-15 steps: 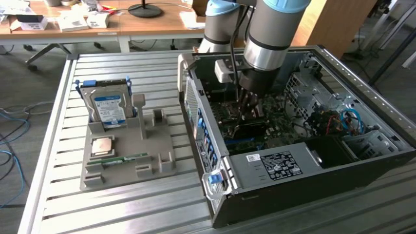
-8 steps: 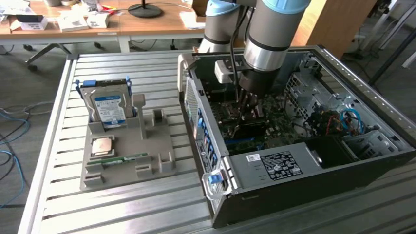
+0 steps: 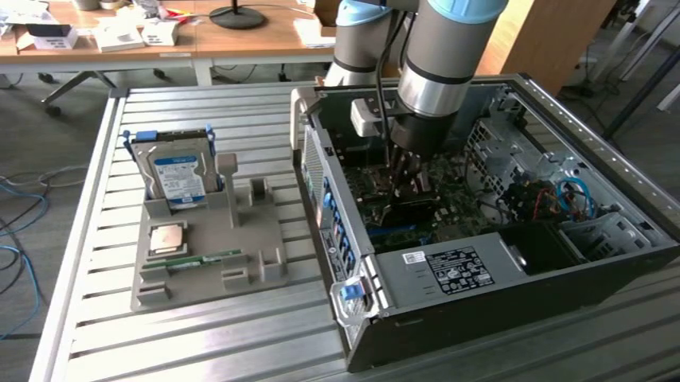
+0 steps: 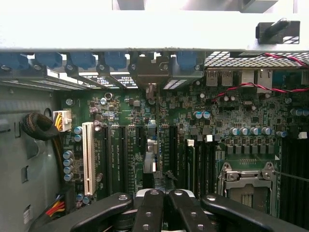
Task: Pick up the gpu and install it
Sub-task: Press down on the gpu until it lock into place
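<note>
My gripper [image 3: 410, 189] is lowered deep inside the open computer case [image 3: 595, 151], over the green motherboard [image 4: 241, 111]. In the wrist view the two black fingers [image 4: 150, 209] are drawn close together. The gpu [image 4: 150, 162] runs away from them edge-on as a thin card standing among the black expansion slots [image 4: 121, 154]. Its far end reaches the grey bracket area [image 4: 150, 72] at the case's rear wall. In the exterior view the gpu [image 3: 407, 208] is a dark shape under the gripper, mostly hidden by the arm.
A grey parts tray [image 3: 250, 267] lies at the exterior view's left, holding a silver hard drive [image 3: 177, 177], a processor chip [image 3: 170, 239] and a green memory stick [image 3: 202, 260]. A white slot [image 4: 88, 157], an open CPU socket [image 4: 247, 186] and red cables [image 4: 270, 88] surround the work area.
</note>
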